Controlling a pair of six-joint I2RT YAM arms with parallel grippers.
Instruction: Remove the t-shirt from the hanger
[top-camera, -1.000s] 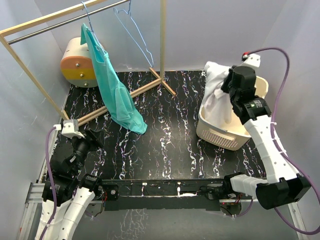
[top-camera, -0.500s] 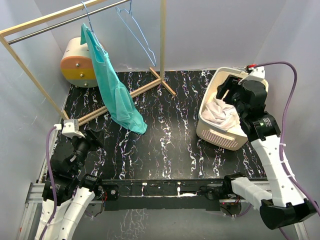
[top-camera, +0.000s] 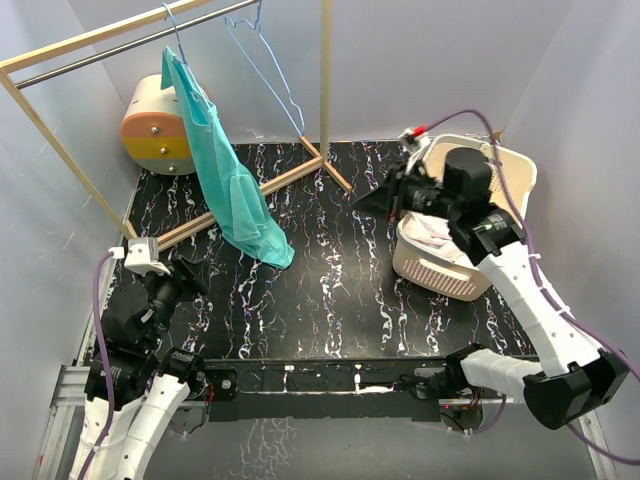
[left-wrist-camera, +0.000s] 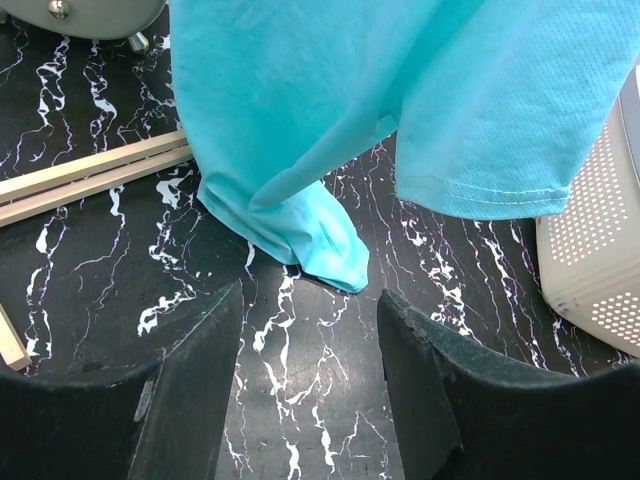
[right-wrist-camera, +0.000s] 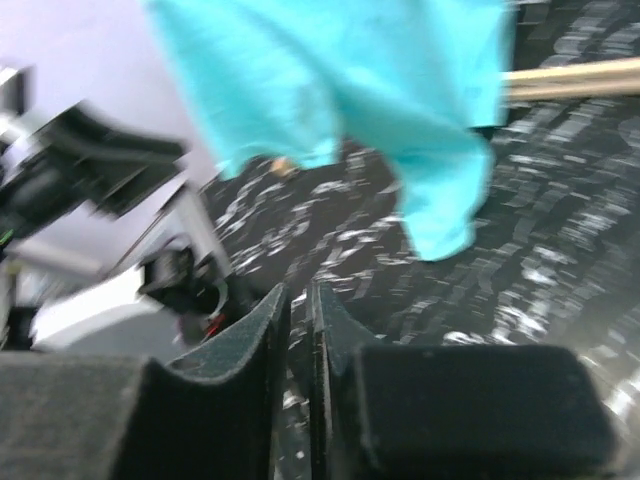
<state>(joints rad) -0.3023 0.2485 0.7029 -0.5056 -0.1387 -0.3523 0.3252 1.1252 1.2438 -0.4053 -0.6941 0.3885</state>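
A teal t-shirt (top-camera: 225, 175) hangs on a blue wire hanger (top-camera: 172, 22) from the rack rail (top-camera: 120, 45), its lower end resting on the black marbled table. It also shows in the left wrist view (left-wrist-camera: 380, 100) and, blurred, in the right wrist view (right-wrist-camera: 340, 90). My left gripper (top-camera: 182, 278) is open and empty near the table's front left, facing the shirt's hem (left-wrist-camera: 305, 300). My right gripper (top-camera: 366, 200) is shut and empty, held in the air left of the basket and pointing toward the shirt (right-wrist-camera: 298, 300).
A white basket (top-camera: 512, 162) at the right holds a white garment (top-camera: 435, 228); its wall shows in the left wrist view (left-wrist-camera: 595, 240). An empty blue wire hanger (top-camera: 272, 62) hangs on the rail. A cream and orange drum (top-camera: 155, 125) stands at the back left. The rack's wooden foot (top-camera: 250, 192) crosses the table.
My right gripper let the white garment drop into the basket, then swung left out of the basket toward the middle of the table. The left arm has not moved.
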